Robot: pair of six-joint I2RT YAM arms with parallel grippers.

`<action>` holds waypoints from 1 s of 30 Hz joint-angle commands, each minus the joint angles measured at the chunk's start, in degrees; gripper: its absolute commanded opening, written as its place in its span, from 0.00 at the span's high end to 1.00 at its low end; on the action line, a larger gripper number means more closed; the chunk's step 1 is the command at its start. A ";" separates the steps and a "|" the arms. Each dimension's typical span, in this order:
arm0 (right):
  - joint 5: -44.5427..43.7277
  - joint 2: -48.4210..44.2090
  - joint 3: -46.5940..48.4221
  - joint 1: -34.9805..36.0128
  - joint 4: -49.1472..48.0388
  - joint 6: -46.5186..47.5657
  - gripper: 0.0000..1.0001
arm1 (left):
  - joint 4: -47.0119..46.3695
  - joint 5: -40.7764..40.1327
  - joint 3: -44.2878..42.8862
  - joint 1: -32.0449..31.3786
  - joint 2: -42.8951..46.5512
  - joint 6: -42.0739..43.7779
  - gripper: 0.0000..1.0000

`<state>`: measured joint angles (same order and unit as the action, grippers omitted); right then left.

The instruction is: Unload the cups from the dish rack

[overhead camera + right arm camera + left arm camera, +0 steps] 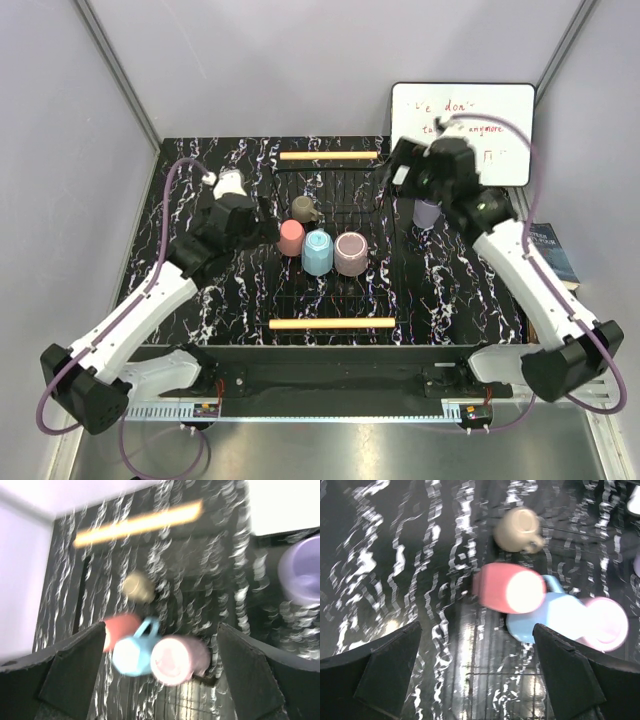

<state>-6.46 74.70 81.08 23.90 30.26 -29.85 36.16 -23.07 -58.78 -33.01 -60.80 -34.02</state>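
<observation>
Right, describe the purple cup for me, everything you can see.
The lavender cup is small, plain and smooth, with no handle showing. It stands on the black marbled table, outside the dish rack to its right, near the whiteboard. Only the table touches it; blur hides whether it's rim-up.

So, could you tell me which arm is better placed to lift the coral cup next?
Left: the open left claw sits right beside the coral cup, while the right claw is away by the lavender cup.
</observation>
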 commanded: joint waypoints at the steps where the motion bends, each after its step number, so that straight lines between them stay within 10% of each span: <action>1: 1.00 -5.95 -11.10 5.98 -10.92 -1.44 0.00 | -3.29 -2.85 -5.63 -5.64 -5.72 4.49 0.01; 30: 5.93 -15.37 -26.06 8.62 -14.35 -2.32 0.00 | -4.96 -2.42 -15.92 -3.73 -31.31 4.23 0.01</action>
<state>-1.80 59.61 55.72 31.90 18.48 -33.15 32.99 -25.21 -74.74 -37.39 -91.88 -28.95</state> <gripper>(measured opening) 0.994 0.987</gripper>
